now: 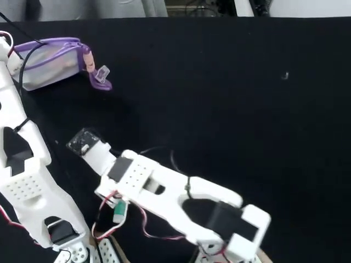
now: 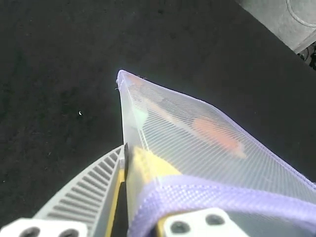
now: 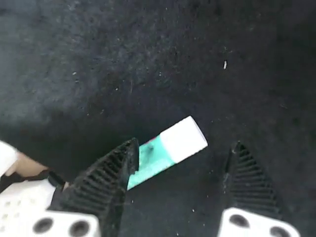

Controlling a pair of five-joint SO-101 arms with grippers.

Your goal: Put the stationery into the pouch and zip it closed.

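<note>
A translucent pouch (image 1: 49, 63) with purple trim lies at the far left of the black table. Its zip tag (image 1: 101, 76) hangs off its right end. My left gripper (image 2: 129, 168) is shut on the pouch's (image 2: 197, 143) purple edge, and an orange item (image 2: 217, 133) shows through the mesh. A white eraser in a green sleeve (image 3: 168, 148) lies flat on the cloth. My right gripper (image 3: 185, 145) hovers open over it with a finger on each side, not touching. From above, the right gripper (image 1: 82, 142) is at centre left, in front of the pouch.
The black cloth (image 1: 236, 98) stretches bare to the right and back. The table's far edge (image 1: 219, 17) runs along the top with a pale curtain behind. Red and white wires (image 1: 118, 211) hang from the right arm near the front edge.
</note>
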